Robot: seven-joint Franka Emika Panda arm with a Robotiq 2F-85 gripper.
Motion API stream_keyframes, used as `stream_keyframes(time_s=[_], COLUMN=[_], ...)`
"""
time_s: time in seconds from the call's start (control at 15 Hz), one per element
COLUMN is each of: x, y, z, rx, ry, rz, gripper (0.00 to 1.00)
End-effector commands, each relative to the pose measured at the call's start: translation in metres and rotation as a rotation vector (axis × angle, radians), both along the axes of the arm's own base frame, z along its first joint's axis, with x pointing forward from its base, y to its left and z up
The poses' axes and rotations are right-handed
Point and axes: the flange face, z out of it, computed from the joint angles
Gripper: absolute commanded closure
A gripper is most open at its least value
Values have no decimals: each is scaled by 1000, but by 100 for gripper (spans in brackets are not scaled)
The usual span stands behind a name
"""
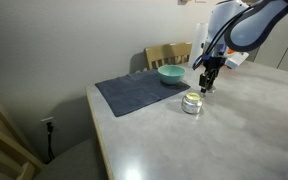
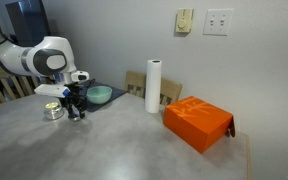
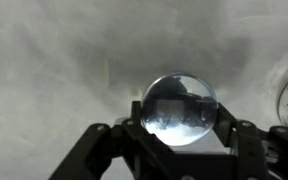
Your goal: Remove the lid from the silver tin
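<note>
Clearly our tool (image 3: pixel 181 126) grips the lid (image 3: pixel 180 105) at frame centre. We judge it light, stiff and slippery, best pinched by its rim. The silver tin (image 1: pixel 191 103) stands open on the counter (image 1: pixel 246 122).

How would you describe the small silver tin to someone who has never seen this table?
Start at the dark cloth mat on the grey table. Just beside the mat's edge, near the teal round bowl, stands the small short round shiny silver metal tin. Unlike the bowl, it is much smaller and pale yellowish inside.
</note>
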Motion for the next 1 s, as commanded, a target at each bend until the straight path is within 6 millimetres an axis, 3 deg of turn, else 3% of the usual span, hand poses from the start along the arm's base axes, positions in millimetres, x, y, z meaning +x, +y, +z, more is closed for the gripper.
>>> stream_keyframes(time_s=[0.0,0.47,0.93], x=[10,12,15], y=[-6,-5,-9], z=[-14,-29,-27], rx=[-1,-4,32], ry=[35,63,101], rz=[7,1,-4], gripper=[56,56,56])
